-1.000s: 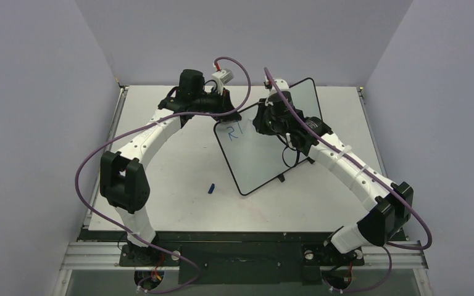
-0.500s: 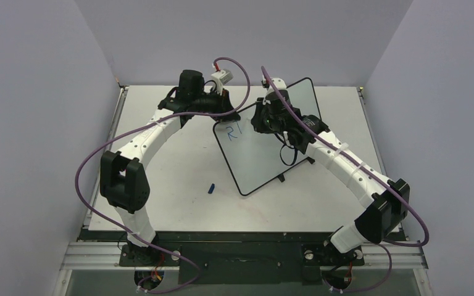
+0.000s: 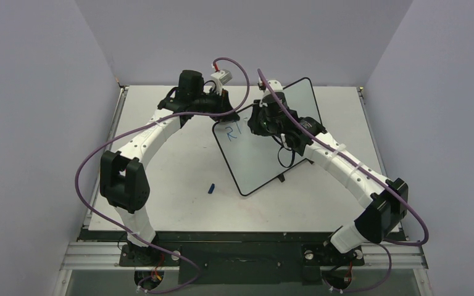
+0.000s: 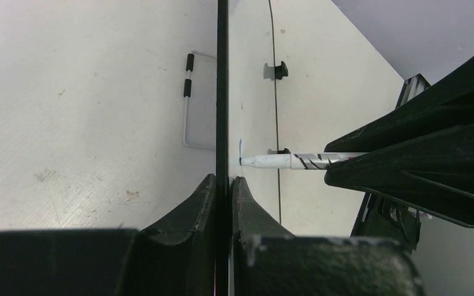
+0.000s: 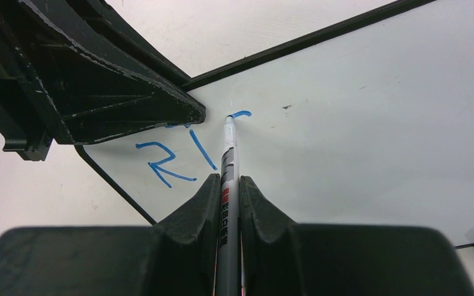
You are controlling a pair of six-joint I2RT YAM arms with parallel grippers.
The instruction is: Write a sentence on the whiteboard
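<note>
The whiteboard (image 3: pixel 265 154) stands tilted near the far edge of the tabletop (image 3: pixel 173 166), right of its middle. It is a glossy white panel with rounded corners and a thin black frame. The left gripper (image 4: pixel 223 180) is clenched on the board's upper left edge, one matte black finger on each face. The right gripper (image 5: pixel 228 182) grasps a slim white marker (image 5: pixel 228 145). The marker's tip touches the board just right of the blue strokes "RI" of the sentence (image 5: pixel 173 161), at a short blue curve.
</note>
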